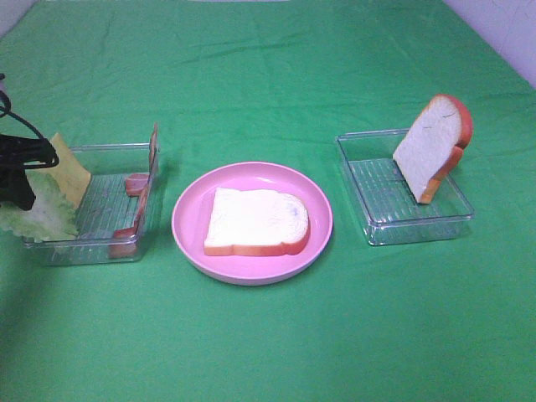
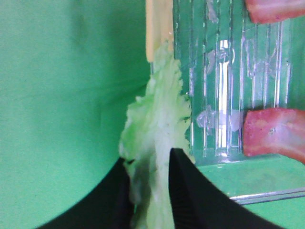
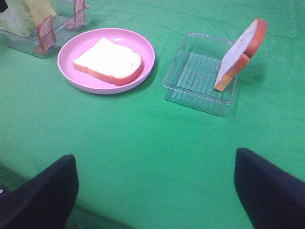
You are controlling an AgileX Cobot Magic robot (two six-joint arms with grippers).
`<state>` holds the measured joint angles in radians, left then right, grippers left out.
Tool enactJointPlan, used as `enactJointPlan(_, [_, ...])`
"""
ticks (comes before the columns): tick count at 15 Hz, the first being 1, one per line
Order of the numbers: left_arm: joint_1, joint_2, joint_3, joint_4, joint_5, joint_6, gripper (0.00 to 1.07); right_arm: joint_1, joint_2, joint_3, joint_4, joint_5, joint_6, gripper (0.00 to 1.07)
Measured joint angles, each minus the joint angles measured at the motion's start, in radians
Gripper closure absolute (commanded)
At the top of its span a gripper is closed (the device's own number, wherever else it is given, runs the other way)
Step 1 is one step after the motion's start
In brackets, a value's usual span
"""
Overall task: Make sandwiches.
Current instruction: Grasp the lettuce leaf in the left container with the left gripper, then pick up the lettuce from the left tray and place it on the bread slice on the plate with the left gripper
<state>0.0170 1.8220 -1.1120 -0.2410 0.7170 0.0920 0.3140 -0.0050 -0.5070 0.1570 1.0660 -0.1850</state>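
A white bread slice (image 1: pixel 255 222) (image 3: pixel 107 59) with an orange-red crust lies flat on the round pink plate (image 1: pixel 188 219). A second bread slice (image 1: pixel 431 146) (image 3: pixel 238 55) leans upright against the right tray's (image 1: pixel 377 197) right wall. In the left tray (image 1: pixel 100 205) are a green lettuce leaf (image 1: pixel 38 216) (image 2: pixel 157 114), a yellow cheese square (image 1: pixel 71 172) (image 2: pixel 157 24) and bacon strips (image 1: pixel 138 209) (image 2: pixel 274 136). My left gripper (image 1: pixel 21 194) (image 2: pixel 148 160) is at that tray's left wall, its black fingers shut on the lettuce leaf. My right gripper (image 3: pixel 155 155) stands open over bare cloth near the table's front.
Green cloth covers the whole table. The plate (image 3: pixel 64 57) sits between the two clear trays. One bacon strip (image 3: pixel 45 33) leans on the left tray's right wall. A pale wall shows at the far right corner (image 1: pixel 511 25).
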Motion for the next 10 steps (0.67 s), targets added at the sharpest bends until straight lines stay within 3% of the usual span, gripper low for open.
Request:
enactJointPlan(2, [0.000,0.000,0.000,0.000,0.000,0.000,1.06,0.000,0.000,0.000,0.000,0.000,0.000,0.22])
enactJointPlan(6, [0.000,0.000,0.000,-0.006,0.001,0.000,1.07,0.000,0.000,0.000,0.000,0.000,0.000,0.22])
enactJointPlan(10, [0.000,-0.026,-0.037,-0.142,0.050,0.041,1.07,0.000,0.000,0.000,0.000,0.000,0.000,0.22])
